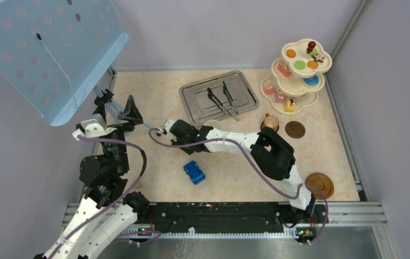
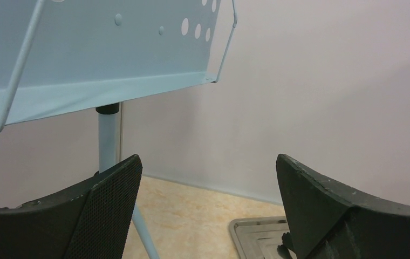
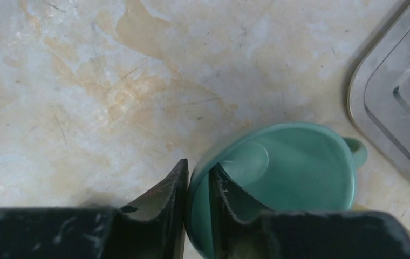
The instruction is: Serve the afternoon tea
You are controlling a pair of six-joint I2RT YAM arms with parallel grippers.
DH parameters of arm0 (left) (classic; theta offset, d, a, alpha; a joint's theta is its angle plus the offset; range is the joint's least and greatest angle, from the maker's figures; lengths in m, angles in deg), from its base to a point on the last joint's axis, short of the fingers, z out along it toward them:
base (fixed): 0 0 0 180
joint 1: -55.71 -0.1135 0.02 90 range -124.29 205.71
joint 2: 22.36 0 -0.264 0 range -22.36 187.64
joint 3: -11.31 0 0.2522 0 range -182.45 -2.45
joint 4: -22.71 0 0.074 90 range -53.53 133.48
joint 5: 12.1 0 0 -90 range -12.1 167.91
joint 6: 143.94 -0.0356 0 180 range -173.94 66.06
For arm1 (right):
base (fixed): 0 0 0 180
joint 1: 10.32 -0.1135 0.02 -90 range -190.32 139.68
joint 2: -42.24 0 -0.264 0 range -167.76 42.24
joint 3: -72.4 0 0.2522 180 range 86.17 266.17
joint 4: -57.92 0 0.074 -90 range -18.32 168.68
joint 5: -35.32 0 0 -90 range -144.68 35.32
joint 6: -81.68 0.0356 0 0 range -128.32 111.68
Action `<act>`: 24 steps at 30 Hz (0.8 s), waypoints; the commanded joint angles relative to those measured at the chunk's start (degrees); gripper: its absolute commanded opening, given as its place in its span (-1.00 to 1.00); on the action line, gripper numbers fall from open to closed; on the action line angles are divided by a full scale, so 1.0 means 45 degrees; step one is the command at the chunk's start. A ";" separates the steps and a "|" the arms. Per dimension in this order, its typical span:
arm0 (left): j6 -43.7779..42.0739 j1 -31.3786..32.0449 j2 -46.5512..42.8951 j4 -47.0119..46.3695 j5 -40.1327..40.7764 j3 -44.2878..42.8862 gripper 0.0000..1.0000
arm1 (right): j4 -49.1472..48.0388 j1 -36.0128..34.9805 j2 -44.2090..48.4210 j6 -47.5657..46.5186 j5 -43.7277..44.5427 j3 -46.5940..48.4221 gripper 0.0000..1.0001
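Teal cup (image 3: 289,172) sits beside the steel tray (image 3: 402,108); my right gripper (image 3: 197,181) pinches its wall, one finger inside, probably for carrying to a coaster (image 1: 294,129). My left gripper (image 2: 207,167) hangs spread wide, empty.

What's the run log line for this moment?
right pincer: shut on teal cup rim | left pincer: open, empty

Tray (image 1: 188,91) at rear centre of counter (image 1: 154,91), one pair of tongs (image 1: 221,100) in it. Tiered stand (image 1: 326,58) rear right, cakes (image 1: 300,65) on its tiers. Small cup (image 1: 270,123) and single coaster (image 1: 294,129) side by side before the stand. Coaster stack (image 1: 320,184) front right. Toy car (image 1: 194,172) front centre. Handled cup (image 3: 300,167) just beside the tray corner, its rim between the fingers of the right hand (image 3: 198,167).
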 commanded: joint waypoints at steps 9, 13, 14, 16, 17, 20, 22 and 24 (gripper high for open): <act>0.0075 -0.0126 0.0064 -0.0080 -0.0248 -0.0136 0.97 | -0.1105 -0.0143 0.2897 0.2464 -0.0149 0.0874 -1.00; 0.0036 -0.0119 -0.0075 -0.0163 -0.0204 -0.0082 0.98 | -0.1984 0.0621 0.5156 0.3848 -0.1004 -0.0077 -1.00; 0.0063 -0.0119 -0.0083 -0.0167 -0.0219 -0.0072 0.98 | -0.2289 0.0865 0.5845 0.4150 -0.1289 -0.0516 -1.00; 0.0175 -0.0123 -0.0008 -0.0145 -0.0272 -0.0081 0.97 | -0.2871 0.1359 0.7326 0.4525 -0.1333 -0.1492 -1.00; 0.0226 -0.0117 0.0018 -0.0133 -0.0298 -0.0079 0.97 | -0.3010 0.1580 0.8106 0.4579 -0.1101 -0.1916 -1.00; 0.0377 -0.0123 0.0151 -0.0012 -0.0423 -0.0113 0.97 | -0.2211 0.2022 1.0156 0.4200 0.1218 -0.2902 -1.00; 0.0509 -0.0120 0.0197 0.0070 -0.0577 -0.0127 0.97 | -0.1298 0.2159 1.1461 0.3832 0.3659 -0.3629 -1.00; 0.0614 -0.0132 0.0273 0.0102 -0.0769 -0.0118 0.97 | -0.0500 0.2544 1.2712 0.3915 0.5999 -0.4690 -1.00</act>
